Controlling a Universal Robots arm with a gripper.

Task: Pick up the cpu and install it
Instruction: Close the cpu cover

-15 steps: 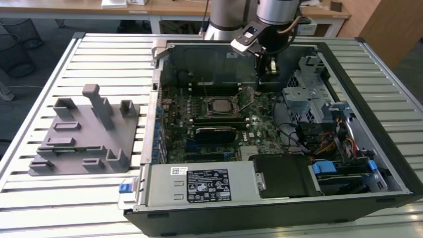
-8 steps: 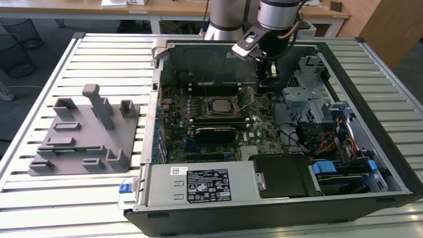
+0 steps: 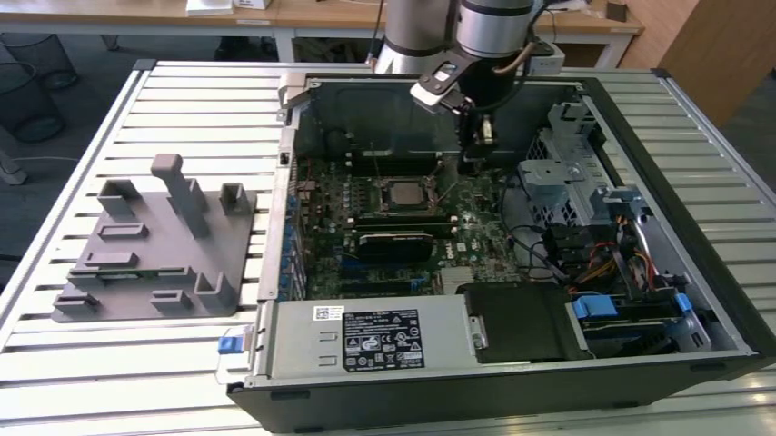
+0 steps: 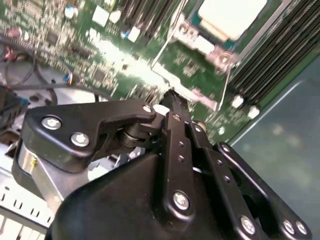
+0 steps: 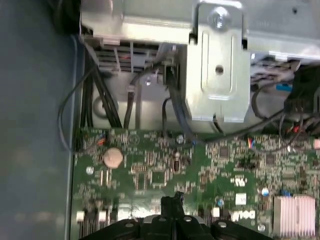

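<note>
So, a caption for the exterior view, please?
Black gripper above the green motherboard, near the silver-grey square cpu on it.

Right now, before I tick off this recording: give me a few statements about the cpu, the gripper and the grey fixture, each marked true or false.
1. The cpu lies on the grey fixture outside the case. False: the cpu sits in the socket area of the motherboard, inside the computer case.
2. The gripper is above the motherboard, inside the open case. True: the gripper hangs over the green board in both wrist views.
3. The fingers are clamped on the cpu. False: the fingers are closed with nothing between them, and the cpu is apart from them.
4. The grey fixture stands on the slatted table, at the exterior view's left of the case. True: grey fixture, table.
</note>
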